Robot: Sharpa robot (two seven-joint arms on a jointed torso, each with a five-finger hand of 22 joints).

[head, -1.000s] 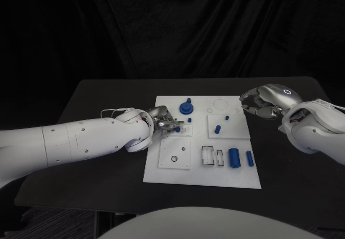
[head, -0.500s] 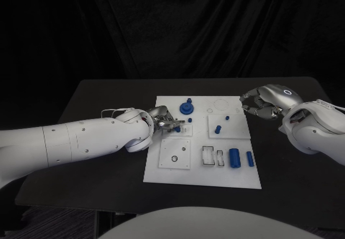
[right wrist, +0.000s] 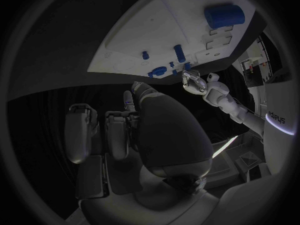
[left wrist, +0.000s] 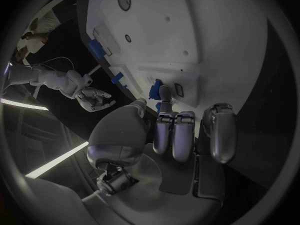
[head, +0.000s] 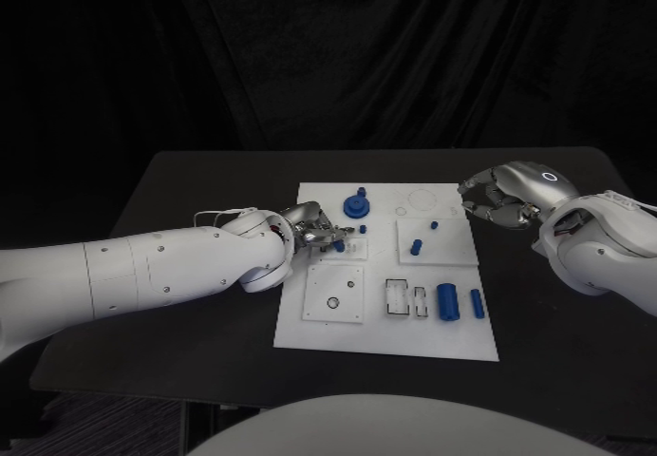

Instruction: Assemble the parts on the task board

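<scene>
Head view: left hand (head: pixel 318 233) pinches a small blue part (head: pixel 338 245) at the board's (head: pixel 384 337) left-middle block, barely shifted from a second ago, insertion unfinished; right hand (head: pixel 496 201) waits curled, holding nothing, beside the board's far right corner.

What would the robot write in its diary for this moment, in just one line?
left hand: pinching small blue part at task board left side | right hand: curled, holding nothing, beside board's far right corner | step: placing part

blue parts (head: pixel 445 302) crowding task board (head: pixel 387 344)
</scene>
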